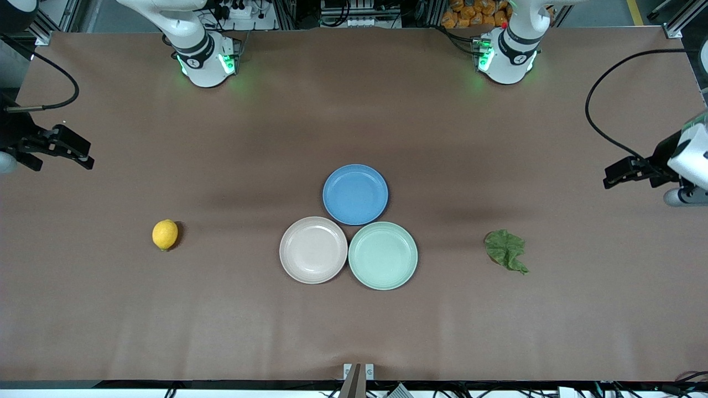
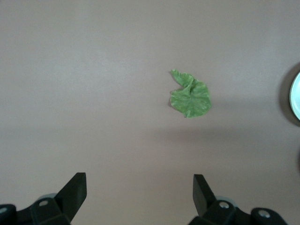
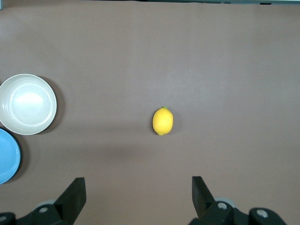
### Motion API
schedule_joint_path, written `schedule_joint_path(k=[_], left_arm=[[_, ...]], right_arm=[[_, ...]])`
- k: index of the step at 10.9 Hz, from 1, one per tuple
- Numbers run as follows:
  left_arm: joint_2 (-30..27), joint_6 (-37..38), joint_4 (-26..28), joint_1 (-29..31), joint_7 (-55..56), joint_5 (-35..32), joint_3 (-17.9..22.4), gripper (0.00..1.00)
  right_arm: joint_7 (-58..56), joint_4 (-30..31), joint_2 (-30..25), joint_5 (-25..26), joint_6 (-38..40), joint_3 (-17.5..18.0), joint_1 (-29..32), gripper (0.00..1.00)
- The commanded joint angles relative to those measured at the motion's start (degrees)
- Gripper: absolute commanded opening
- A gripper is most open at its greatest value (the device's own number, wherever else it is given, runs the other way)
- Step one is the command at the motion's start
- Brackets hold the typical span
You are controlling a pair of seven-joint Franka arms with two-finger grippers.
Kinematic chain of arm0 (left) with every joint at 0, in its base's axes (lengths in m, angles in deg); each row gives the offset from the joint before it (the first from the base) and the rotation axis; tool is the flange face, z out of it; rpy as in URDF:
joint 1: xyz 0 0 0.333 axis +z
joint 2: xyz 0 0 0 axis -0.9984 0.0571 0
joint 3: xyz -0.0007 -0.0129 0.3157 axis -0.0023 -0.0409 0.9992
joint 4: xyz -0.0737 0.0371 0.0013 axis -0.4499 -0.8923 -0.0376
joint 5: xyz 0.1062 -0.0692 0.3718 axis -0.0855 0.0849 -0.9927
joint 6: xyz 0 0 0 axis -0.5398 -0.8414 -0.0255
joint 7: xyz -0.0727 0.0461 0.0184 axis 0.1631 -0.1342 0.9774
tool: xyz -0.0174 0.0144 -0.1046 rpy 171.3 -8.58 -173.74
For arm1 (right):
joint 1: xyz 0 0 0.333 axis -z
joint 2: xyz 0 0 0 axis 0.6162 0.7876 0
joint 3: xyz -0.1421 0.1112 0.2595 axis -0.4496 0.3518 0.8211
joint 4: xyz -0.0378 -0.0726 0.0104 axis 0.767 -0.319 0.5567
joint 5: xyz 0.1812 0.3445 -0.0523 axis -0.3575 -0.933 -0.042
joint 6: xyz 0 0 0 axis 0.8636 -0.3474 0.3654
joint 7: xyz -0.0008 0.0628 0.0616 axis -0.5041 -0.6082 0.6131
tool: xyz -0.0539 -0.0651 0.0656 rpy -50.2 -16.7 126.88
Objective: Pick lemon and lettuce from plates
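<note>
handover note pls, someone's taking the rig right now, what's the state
Left tool: open, empty, up at the left arm's end of the table.
Right tool: open, empty, up at the right arm's end.
Lemon: on the bare table toward the right arm's end, off any plate.
Lettuce: on the bare table toward the left arm's end.
Beige-pink plate, mint green plate, blue plate: empty, clustered mid-table.
Done: both items are off the plates. Nothing left that shows.

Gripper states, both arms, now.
Left gripper: open, empty, over bare table near the lettuce.
Right gripper: open, empty, over bare table near the lemon.
</note>
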Motion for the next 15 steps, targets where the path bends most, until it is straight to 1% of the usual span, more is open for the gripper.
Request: schedule_joint_path(k=[1, 3, 6, 7, 10, 11, 13, 15], left_arm=[[-6.3, -2.47, 5.33, -0.48, -1.36, 0.33, 0.11, 1.0], [-8.41, -2.56, 6.12, -0.92, -1.0, -0.63, 0.11, 1.0], [-11.49, -3.96, 9.9, -0.92, -1.0, -2.12, 0.11, 1.0], [-11.76, -3.96, 9.82, -0.57, -1.0, -2.22, 0.02, 1.0], [-10.53, -3.0, 5.88, -0.04, -1.35, -2.22, -0.15, 1.0], [-9.57, -1.43, 3.43, -0.13, -1.44, -2.22, -0.07, 1.0], [-6.41, 2.09, -3.68, -0.04, -1.53, -1.95, 0.02, 1.0], [-7.01, 2.19, -4.07, 0.05, -1.79, -1.51, 0.19, 1.0]], right_arm=[[0.26, -0.34, -0.14, 0.24, 0.17, 0.07, -1.51, 1.0], [0.17, -0.51, -0.14, 0.33, -0.09, -0.11, -1.25, 1.0], [0.26, -0.86, 0.12, 0.25, -0.53, -0.02, -1.86, 1.0], [0.35, -0.87, 0.12, 0.16, -1.4, -0.02, -1.78, 1.0], [0.53, -0.87, 0.38, 0.34, -1.33, -0.02, -2.21, 1.0], [0.44, -0.95, 0.38, 0.07, -0.46, -0.19, -1.61, 1.0], [0.79, -1.04, 0.3, 0.07, 2.27, -0.46, -1.51, 1.0], [1.05, -1.04, -0.05, 0.16, 4.63, -0.55, -0.72, 1.0]])
